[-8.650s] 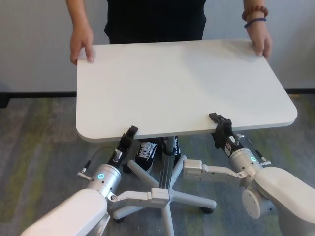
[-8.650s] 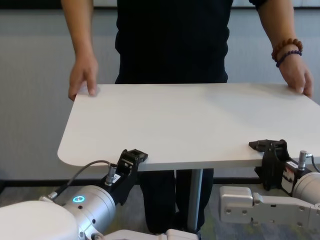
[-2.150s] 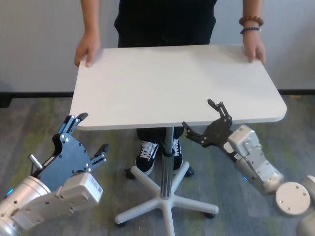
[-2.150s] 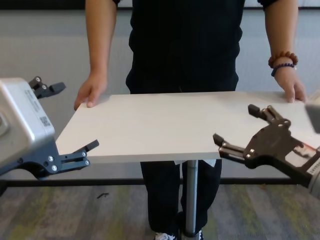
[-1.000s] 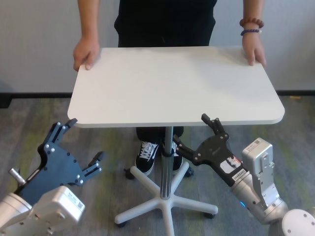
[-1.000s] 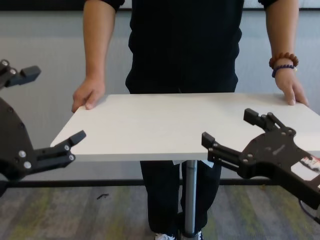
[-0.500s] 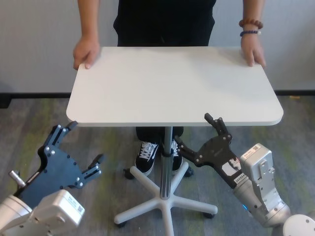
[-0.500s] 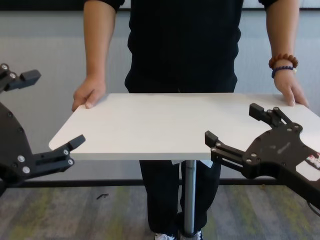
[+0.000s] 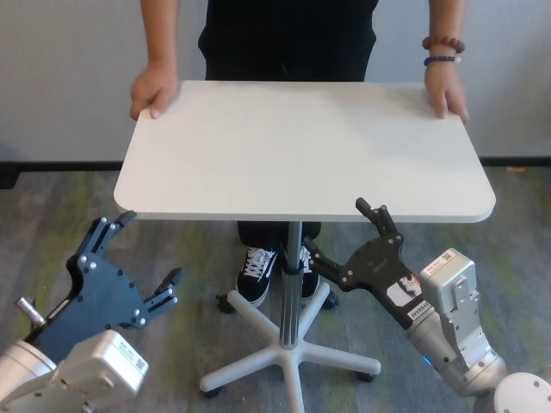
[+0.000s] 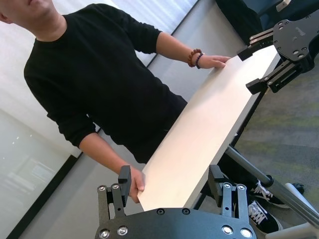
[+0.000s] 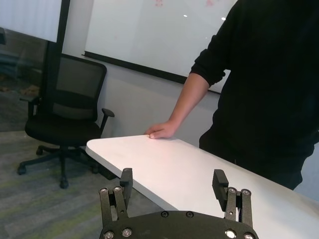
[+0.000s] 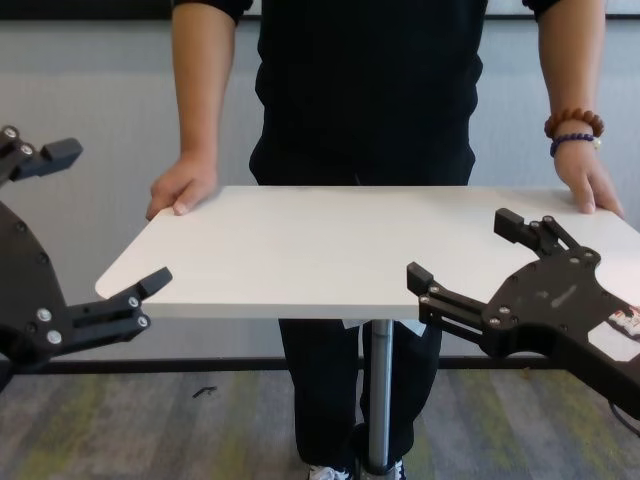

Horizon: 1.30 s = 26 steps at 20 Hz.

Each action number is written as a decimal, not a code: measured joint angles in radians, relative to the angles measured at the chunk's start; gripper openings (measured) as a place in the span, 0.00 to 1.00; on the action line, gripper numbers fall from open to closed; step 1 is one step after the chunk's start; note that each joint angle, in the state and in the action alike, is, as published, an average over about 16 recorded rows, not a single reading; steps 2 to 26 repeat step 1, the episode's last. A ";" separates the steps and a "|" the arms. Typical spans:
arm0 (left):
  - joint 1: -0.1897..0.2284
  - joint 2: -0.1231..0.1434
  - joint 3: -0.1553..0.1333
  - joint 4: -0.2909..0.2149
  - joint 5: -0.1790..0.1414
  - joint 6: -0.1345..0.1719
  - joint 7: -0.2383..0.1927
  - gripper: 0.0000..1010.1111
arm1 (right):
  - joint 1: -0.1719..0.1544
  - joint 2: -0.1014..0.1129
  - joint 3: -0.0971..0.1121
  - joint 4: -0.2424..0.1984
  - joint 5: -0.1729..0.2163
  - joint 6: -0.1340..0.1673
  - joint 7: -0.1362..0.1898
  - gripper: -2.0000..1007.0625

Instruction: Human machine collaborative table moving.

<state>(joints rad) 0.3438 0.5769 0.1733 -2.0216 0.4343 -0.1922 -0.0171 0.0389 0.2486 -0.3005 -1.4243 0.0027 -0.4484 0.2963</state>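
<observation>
Head view: desk (image 9: 301,146) clear of both grippers, left (image 9: 129,258) and right (image 9: 344,237), fingers spread wide. Human (image 9: 288,39) grips far edge. Grey carpet (image 9: 52,215), pale wall.

a large white rectangular desk (image 9: 301,146) with rounded corners is standing on a slim silver pole (image 9: 291,284) with a white star base. a person in black clothes (image 9: 288,39) is gripping its two far corners. the black skeletal left hand (image 9: 129,262) is hanging wide open below the near left corner, clear of the edge. the black right hand (image 9: 344,239) is gaping just under the near edge.
</observation>
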 joint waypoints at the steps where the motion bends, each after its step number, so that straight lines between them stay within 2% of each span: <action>1: 0.000 0.000 0.000 0.000 0.000 0.000 0.000 0.99 | 0.000 0.000 0.000 0.001 0.001 0.000 0.001 1.00; 26: 0.000 0.000 0.000 0.000 0.000 0.000 0.000 0.99 | 0.000 0.000 0.000 0.001 0.001 0.000 0.001 1.00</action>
